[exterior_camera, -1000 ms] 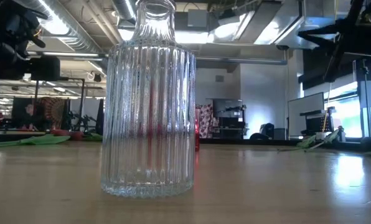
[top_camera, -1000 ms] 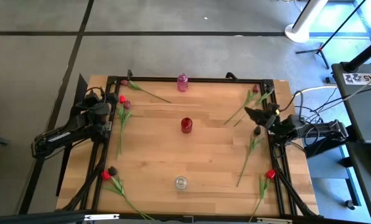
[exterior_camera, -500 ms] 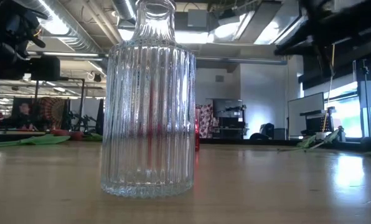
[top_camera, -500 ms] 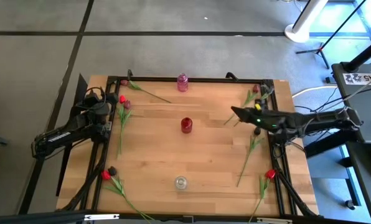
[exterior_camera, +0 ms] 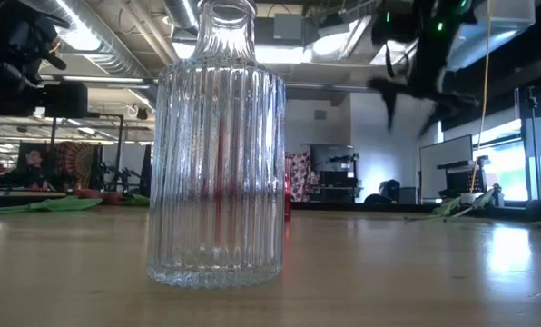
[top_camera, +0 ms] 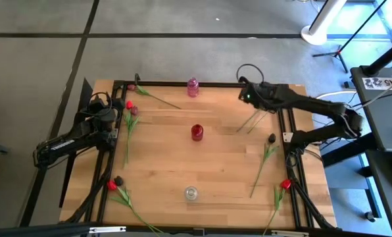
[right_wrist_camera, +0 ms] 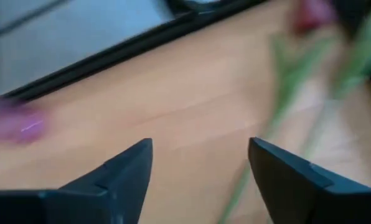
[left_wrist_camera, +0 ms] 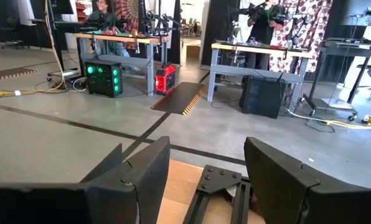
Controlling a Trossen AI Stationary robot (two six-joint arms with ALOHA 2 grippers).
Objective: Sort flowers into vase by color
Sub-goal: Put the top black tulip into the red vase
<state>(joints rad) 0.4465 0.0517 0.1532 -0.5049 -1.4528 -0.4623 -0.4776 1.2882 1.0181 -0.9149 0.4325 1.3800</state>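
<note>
Looking first at the flowers, we find them all lying flat on the bench (top_camera: pixel 183 158), none yet standing in a vase. A pair of tulips (top_camera: pixel 260 113) with long green stems lies near the far right corner, their heads hidden under the right arm. A dark-headed tulip (top_camera: pixel 271 139) lies along the right edge, and a red tulip (top_camera: pixel 285 185) sits at the near right corner. On the left, a red tulip (top_camera: pixel 129 105) and a darker one lie beside the rail, another flower (top_camera: pixel 131 87) rests at the far left corner, and a red and dark pair (top_camera: pixel 114 183) lies near left.

Three vases stand in a line down the middle, which we judge keeps each colour reachable from both sides: a pink vase (top_camera: pixel 193 86) at the far edge, a red vase (top_camera: pixel 196 132) in the centre, and a clear ribbed glass vase (top_camera: pixel 191 193) at the near edge, all empty as far as we can tell.

The right claw (top_camera: pixel 243 92) hovers above the far right corner, fingers spread and holding nothing; its wrist view shows green stems (right_wrist_camera: pixel 285 87) beyond the empty gap. We judge it is lining up on that pair. The left claw (left_wrist_camera: pixel 204 180) waits at the left rail, open and empty.
</note>
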